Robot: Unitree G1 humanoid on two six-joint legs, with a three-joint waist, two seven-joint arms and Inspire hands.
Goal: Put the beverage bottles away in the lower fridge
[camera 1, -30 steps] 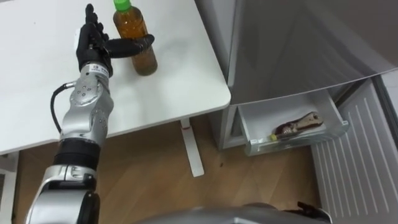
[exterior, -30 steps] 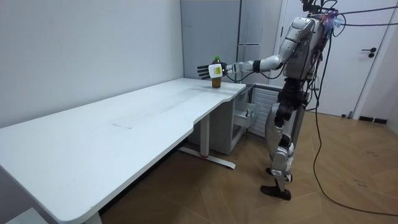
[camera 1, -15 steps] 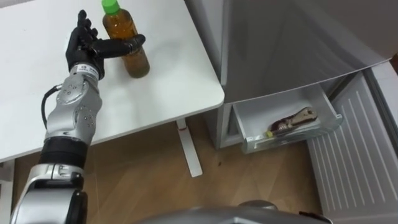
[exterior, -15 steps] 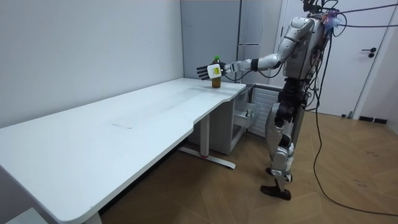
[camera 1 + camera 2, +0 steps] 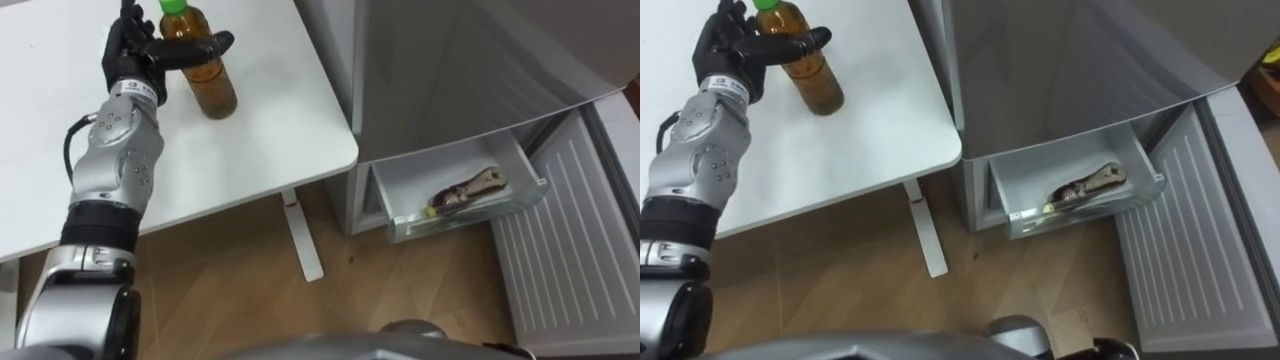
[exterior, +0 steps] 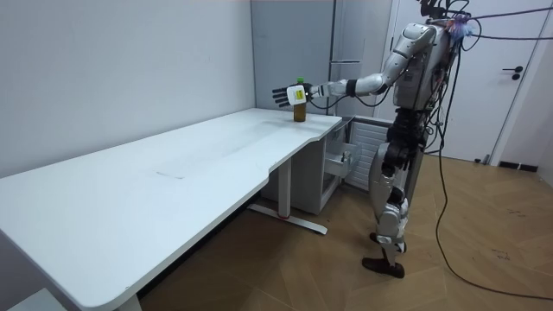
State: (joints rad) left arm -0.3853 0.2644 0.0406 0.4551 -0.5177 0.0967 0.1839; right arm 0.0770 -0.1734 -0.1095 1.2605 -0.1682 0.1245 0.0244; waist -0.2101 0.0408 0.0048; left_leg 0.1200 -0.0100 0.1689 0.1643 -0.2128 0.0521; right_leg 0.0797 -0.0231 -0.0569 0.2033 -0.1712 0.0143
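An amber tea bottle (image 5: 208, 75) with a green cap stands upright near the right end of the white table (image 5: 250, 120), next to the fridge. My left hand (image 5: 130, 52) is just left of the bottle, fingers straight and pointing up. Its thumb reaches across the bottle's upper front and touches it. In the room view the left hand (image 6: 282, 95) is spread beside the bottle (image 6: 300, 104). The lower fridge drawer (image 5: 400, 190) is pulled out, with a dark packet (image 5: 462, 192) lying in it. A dark bit of my right hand (image 5: 497, 347) shows at the bottom edge.
The grey fridge body (image 5: 460, 60) stands right of the table, and its open lower door (image 5: 570, 250) swings out at the right. A white table leg (image 5: 302, 240) stands on the wooden floor to the left of the drawer. I stand in front of the fridge.
My left arm has risen a little, and the thumb now lies higher on the bottle. The eye view has shifted slightly. The bottle still stands on the table.
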